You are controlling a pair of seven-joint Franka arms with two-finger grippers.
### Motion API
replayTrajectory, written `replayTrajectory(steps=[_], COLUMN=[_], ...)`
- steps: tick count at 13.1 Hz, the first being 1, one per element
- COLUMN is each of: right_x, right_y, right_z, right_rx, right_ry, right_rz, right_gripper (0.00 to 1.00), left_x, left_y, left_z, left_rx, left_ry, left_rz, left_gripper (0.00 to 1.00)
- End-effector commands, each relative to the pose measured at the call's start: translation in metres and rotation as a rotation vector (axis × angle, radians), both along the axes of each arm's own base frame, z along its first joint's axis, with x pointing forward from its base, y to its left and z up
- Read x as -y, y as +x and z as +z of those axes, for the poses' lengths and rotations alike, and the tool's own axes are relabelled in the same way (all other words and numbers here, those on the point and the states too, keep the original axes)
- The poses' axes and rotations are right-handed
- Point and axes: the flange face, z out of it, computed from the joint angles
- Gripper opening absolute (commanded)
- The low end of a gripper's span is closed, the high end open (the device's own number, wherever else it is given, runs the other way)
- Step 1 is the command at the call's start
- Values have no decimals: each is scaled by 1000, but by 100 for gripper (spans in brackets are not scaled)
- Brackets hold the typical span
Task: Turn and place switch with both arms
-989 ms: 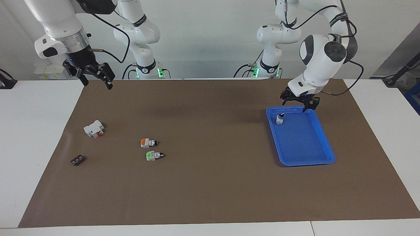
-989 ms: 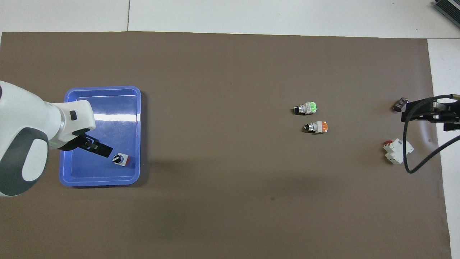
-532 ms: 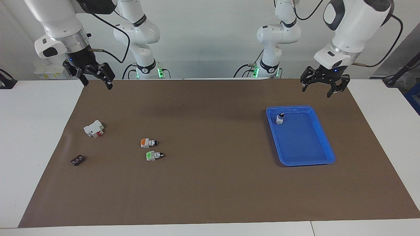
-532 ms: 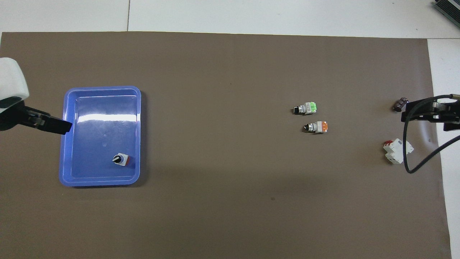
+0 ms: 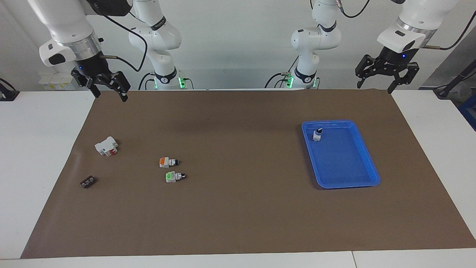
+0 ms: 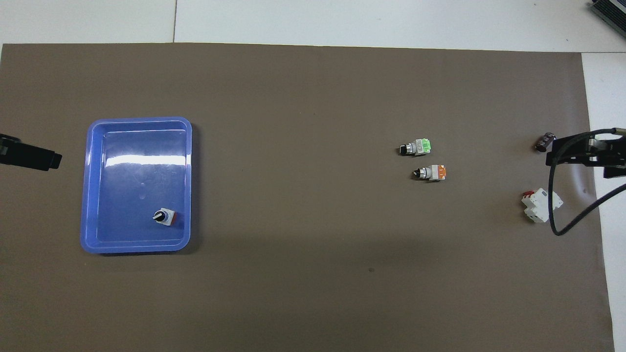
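Observation:
One switch [image 5: 317, 134] [image 6: 165, 216] stands upright, black knob up, in the blue tray [image 5: 349, 184] [image 6: 137, 120], at the corner nearest the robots. A second orange-ended switch [image 5: 168, 162] [image 6: 430, 172] lies on its side on the brown mat toward the right arm's end. My left gripper [image 5: 374, 88] hangs open and empty, high over the mat's edge by the left arm's base, well clear of the tray. In the overhead view only one of its fingertips [image 6: 30, 157] shows. My right gripper [image 5: 111, 96] [image 6: 582, 157] waits open and empty over the mat's corner at its own end.
A green-ended switch [image 5: 174, 176] [image 6: 415, 147] lies beside the orange one, slightly farther from the robots. A white and red block [image 5: 106, 146] [image 6: 540, 205] and a small dark part [image 5: 88, 182] [image 6: 545, 142] lie near the right arm's end. The lower parts of my own two arms stand at the back.
My left gripper has risen from just above the tray and drawn back toward its base, leaving the switch standing in the tray. The right arm has not moved.

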Motion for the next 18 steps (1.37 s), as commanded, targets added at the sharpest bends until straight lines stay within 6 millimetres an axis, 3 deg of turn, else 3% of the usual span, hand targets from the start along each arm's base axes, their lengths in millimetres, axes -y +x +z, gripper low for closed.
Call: replayTrajectory(steps=[1,2,4,18], right_x=[1,1,1,1], right_y=[-6,-7,-7,-7], right_z=[0,1,1,1], right_rx=[-7,-5,-5,-5], right_ry=[-21,-21,-21,-21], right_rz=[14,14,14,14], right_gripper=[100,100,100,100], left_x=[2,4,9,-5], left_y=[3,5,2,-1], left_z=[3,-1,10,8], left_rx=[-20,-34,-38,-71], left_ry=[-20,-40,-41,-35], left_rz=[34,51,41,72], left_gripper=[100,100,100,100])
